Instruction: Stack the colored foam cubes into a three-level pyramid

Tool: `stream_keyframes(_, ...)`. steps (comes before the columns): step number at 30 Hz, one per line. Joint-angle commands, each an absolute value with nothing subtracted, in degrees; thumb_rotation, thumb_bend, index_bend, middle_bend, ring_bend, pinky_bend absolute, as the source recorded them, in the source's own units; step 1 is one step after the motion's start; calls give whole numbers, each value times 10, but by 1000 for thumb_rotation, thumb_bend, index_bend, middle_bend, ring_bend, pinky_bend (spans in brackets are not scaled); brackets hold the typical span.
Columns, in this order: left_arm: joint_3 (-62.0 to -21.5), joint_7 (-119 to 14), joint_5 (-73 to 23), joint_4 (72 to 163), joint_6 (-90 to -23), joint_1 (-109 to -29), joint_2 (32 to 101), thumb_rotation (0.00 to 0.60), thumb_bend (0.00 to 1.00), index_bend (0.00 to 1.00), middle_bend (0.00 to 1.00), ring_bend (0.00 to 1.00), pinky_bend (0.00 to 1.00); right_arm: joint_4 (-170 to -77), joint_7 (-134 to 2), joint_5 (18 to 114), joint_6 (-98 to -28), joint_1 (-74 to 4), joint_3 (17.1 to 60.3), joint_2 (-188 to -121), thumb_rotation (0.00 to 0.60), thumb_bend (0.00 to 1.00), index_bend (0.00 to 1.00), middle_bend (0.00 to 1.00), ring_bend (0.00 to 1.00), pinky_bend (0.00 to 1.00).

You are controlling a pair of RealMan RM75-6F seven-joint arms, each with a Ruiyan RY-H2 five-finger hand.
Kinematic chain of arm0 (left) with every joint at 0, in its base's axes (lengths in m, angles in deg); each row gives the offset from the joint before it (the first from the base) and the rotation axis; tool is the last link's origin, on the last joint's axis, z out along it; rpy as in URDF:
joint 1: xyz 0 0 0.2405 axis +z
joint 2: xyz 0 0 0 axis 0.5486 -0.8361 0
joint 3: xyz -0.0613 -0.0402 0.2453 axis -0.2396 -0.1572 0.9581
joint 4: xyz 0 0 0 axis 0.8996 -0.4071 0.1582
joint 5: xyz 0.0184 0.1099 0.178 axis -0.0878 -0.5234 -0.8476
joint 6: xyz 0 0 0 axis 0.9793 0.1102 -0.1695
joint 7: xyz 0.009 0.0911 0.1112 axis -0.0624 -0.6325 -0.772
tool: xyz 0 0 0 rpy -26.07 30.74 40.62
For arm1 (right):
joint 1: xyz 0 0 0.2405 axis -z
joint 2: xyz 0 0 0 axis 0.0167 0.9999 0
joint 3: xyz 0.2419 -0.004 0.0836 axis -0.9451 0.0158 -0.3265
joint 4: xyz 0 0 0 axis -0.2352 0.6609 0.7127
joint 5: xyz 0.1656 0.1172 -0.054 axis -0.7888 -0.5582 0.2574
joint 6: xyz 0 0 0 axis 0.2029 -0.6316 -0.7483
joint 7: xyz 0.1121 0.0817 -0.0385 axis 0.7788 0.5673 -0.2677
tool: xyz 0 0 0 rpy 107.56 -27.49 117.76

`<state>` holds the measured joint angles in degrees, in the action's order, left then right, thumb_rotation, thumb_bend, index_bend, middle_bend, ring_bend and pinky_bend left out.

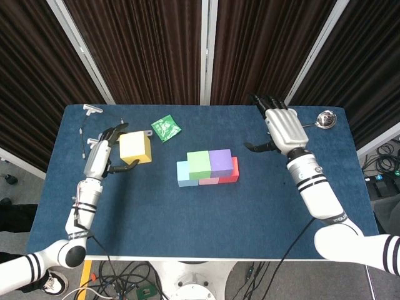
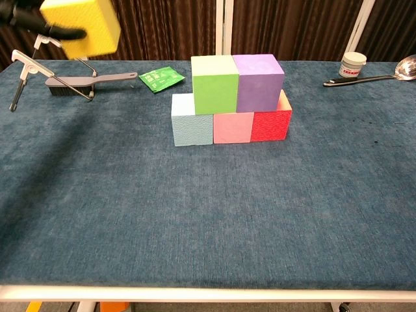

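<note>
My left hand grips the yellow foam cube and holds it in the air, well left of the stack; in the chest view the yellow cube shows at the top left corner. On the table stands a row of light blue, pink and red cubes. A green cube and a purple cube sit on top of that row. My right hand hovers open, fingers spread, up and to the right of the stack, touching nothing.
A grey brush with wire clips lies at the back left. A green packet lies behind the stack. A small white jar and a metal ladle lie at the back right.
</note>
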<state>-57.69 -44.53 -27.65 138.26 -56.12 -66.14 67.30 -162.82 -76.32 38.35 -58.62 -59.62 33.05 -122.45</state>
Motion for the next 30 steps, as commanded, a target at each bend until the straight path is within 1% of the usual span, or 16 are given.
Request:
stream_keyframes(1,-626,-549,-191,1448,-555,-728,675,600,309,132,536,101,0,-1643,-747,396,-601,-570,323,-1205,600,89,0,127,0,0)
stream_keyframes(4,-640,-594,-156,1458,-555,-767,693,600,308,131,540,104,0,-1652,-728,414,-610,-542,322,-1193,600,89,0,126,0,0)
stream_keyframes(8,-646,-633,-121,1451,-544,-814,718,600,305,130,549,107,0,-1659,-701,441,-617,-505,321,-1174,600,90,0,126,0,0)
stream_keyframes(13,-654,-646,-68,1423,-524,-862,750,600,303,130,549,107,0,-1663,-666,475,-619,-464,319,-1154,600,89,0,125,0,0)
stream_keyframes(20,-649,-652,-30,1375,-525,-900,793,600,303,124,549,106,0,-1656,-632,512,-611,-426,317,-1144,600,89,0,125,0,0)
stream_keyframes(23,-647,-654,-22,1366,-547,-903,807,600,302,124,549,107,0,-1649,-621,523,-606,-416,315,-1145,600,89,0,125,0,0)
stream_keyframes(27,-638,-669,-21,1368,-602,-900,830,600,303,124,549,107,0,-1640,-611,534,-598,-408,311,-1150,600,89,0,125,0,0)
stream_keyframes(30,-636,-678,-19,1380,-618,-897,832,600,303,124,550,107,0,-1637,-612,538,-593,-407,308,-1154,600,89,0,125,0,0)
